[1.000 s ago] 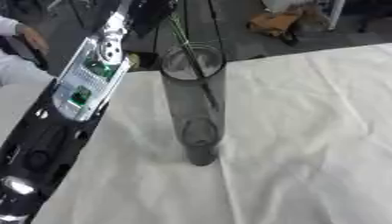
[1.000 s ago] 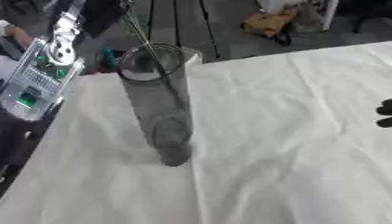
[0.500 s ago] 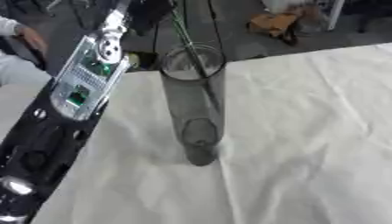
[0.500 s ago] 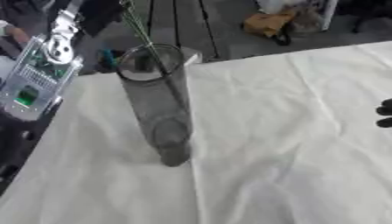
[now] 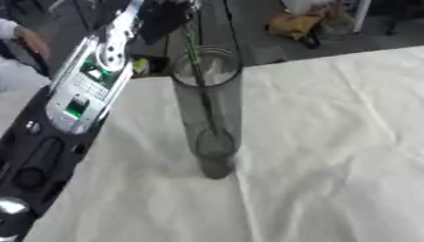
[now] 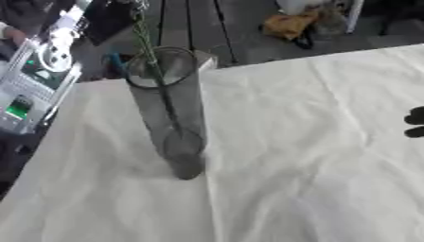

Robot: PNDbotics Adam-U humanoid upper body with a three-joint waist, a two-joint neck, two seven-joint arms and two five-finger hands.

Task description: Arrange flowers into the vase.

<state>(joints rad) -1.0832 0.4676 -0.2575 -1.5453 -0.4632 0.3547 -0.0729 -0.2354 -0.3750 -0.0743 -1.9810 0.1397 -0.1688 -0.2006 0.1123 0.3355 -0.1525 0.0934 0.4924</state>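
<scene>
Smoky grey glass is what you're looking down on in the left eye view: the vase (image 5: pixel 208 113) is standing upright on the white cloth of the desk (image 5: pixel 331 142), its round mouth tipped a little toward the far edge. A thin green stem (image 5: pixel 197 71) is running down through that mouth and deep into the tube, its lower end sitting near the vase's base. Your left arm (image 5: pixel 75 104) is slanting in along the left side, silver plates and a green board showing, and your left hand (image 5: pixel 162 19) is up at the top edge just above the vase's rim, where the stem's upper end is meeting it. That hand is dark and blurred, so I cannot tell whether its fingers are closed on the stem or relaxed.

Over in the right eye view, you're getting the same vase left of centre with the stem crossing the far-left side of the rim. Your right hand (image 6: pixel 414 122) is just peeking in at the right edge over the cloth, well apart from the vase, only dark fingertips showing; whether it's spread or clenched I cannot tell.
</scene>
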